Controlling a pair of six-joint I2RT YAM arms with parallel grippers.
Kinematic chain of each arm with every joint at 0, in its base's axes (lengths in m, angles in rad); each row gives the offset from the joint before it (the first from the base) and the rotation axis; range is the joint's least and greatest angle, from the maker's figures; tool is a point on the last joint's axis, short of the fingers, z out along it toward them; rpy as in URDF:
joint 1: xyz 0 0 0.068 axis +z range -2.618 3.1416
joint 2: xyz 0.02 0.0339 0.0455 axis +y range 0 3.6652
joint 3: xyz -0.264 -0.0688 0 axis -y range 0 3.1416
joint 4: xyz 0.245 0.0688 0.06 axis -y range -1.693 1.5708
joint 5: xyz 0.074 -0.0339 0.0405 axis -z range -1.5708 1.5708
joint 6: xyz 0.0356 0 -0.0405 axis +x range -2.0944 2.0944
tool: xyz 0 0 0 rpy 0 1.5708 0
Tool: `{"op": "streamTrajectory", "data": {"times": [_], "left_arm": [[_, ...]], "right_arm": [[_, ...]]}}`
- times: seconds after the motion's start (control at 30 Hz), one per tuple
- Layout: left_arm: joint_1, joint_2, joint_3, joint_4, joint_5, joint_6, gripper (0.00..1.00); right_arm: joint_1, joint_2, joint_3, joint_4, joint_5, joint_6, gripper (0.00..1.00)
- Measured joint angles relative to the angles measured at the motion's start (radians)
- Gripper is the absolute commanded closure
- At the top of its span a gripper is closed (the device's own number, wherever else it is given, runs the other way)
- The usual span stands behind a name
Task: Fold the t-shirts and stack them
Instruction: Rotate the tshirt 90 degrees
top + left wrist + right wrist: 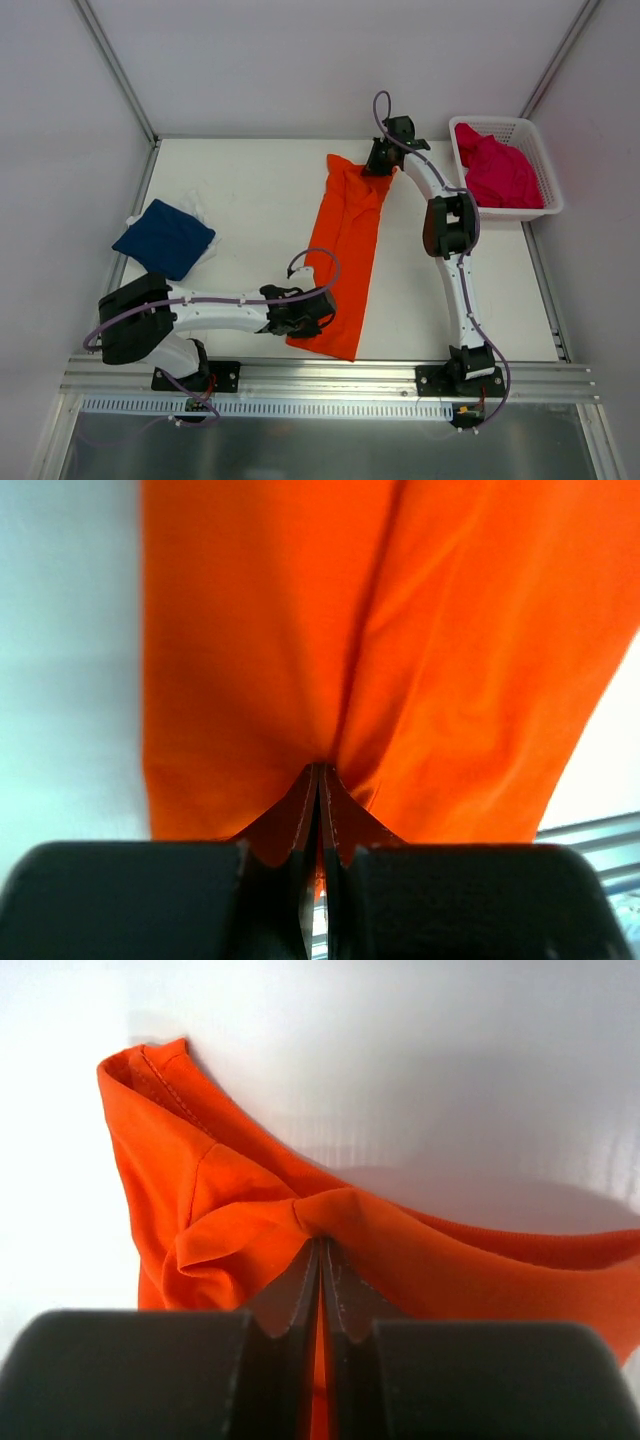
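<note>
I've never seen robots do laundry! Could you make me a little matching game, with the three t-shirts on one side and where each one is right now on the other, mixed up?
1. orange t-shirt
2. navy t-shirt
3. magenta t-shirt

A. bundled in the white basket, far right
B. folded, lying at the left
C. stretched long in the middle, pinched by the left gripper and right gripper

Pairs: 1-C, 2-B, 3-A

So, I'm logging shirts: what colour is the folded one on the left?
The folded t-shirt is navy blue, clearest in the top external view.
</note>
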Motion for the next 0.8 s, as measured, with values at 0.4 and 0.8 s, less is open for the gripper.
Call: {"op": "streamTrajectory", "data": {"times": [0.4,0.8], "left_arm": [[-0.074,0.084,0.115,-0.018,-0.006,-0.006,1.0],[-0.074,-0.015,0.213,-0.239,-0.191,-0.005,1.0]], "right_arm": [[-0.007,0.026,0.01,0.088,-0.087,0.012,0.49],[0.002,-0.22,-0.039,0.143,-0.037,-0.113,0.08]]}}
